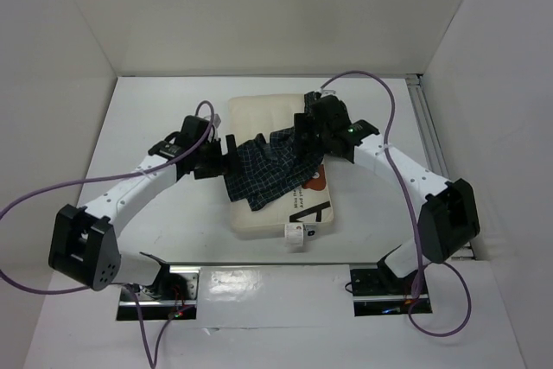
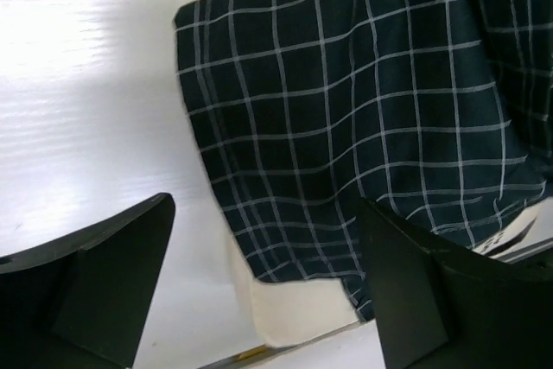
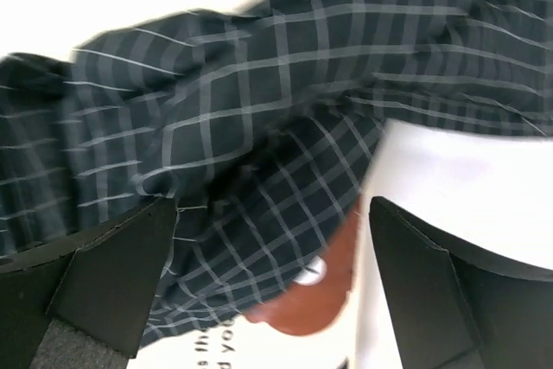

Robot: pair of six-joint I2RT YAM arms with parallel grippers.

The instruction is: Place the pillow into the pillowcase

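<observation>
The cream pillow (image 1: 259, 114) lies flat in the middle of the table, its printed label (image 1: 313, 200) and small white tag (image 1: 295, 232) toward the near end. The dark checked pillowcase (image 1: 268, 170) sits crumpled on top of it. My left gripper (image 1: 226, 155) is at the pillowcase's left edge, and my right gripper (image 1: 304, 140) is over its upper right part. In the left wrist view the open gripper (image 2: 268, 274) frames the pillowcase (image 2: 346, 110) and a pillow corner (image 2: 294, 308). In the right wrist view the open gripper (image 3: 272, 274) hovers over the pillowcase (image 3: 242, 101) and the red-orange mark (image 3: 320, 300), holding nothing.
White walls enclose the table on the left, back and right. A metal rail (image 1: 429, 127) runs along the right side. Purple cables (image 1: 52, 192) loop from both arms, and the arm bases (image 1: 160, 287) sit at the near edge.
</observation>
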